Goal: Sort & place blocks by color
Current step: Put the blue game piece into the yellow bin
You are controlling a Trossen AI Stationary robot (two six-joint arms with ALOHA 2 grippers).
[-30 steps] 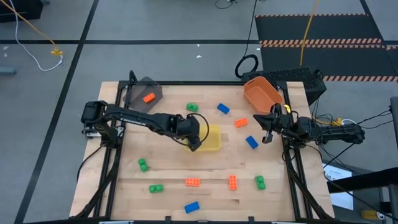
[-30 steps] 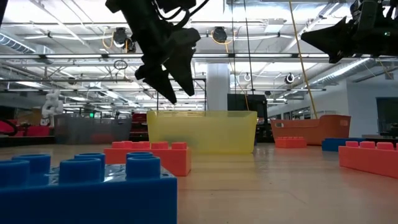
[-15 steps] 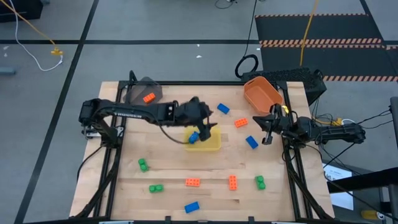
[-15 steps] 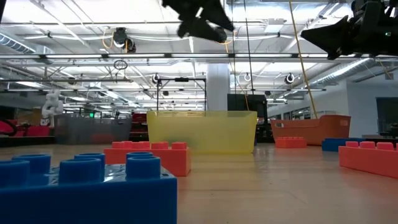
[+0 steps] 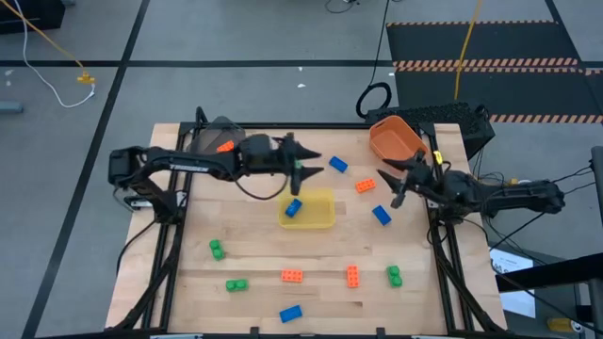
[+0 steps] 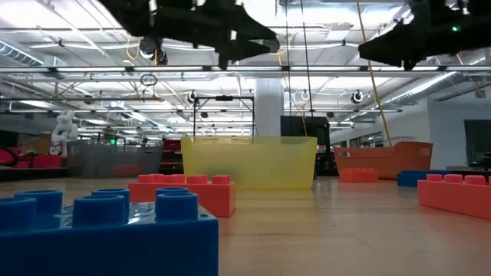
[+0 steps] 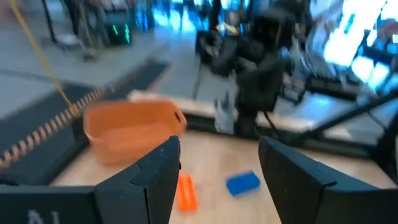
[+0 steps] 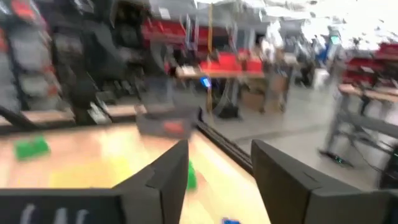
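While the left gripper [image 5: 311, 169] hangs just beyond the yellow bin [image 5: 317, 218], fingers spread and empty, a blue block [image 5: 293, 207] lies inside that bin. Right gripper [image 5: 390, 179] hovers near the orange bin [image 5: 396, 139], jaws apart, holding nothing. Other blocks, orange [image 5: 292, 276], green [image 5: 236, 284] and blue [image 5: 381, 216], are scattered over the wooden table [image 5: 254, 254]; one orange block [image 5: 225, 147] sits in the grey bin [image 5: 213, 132].
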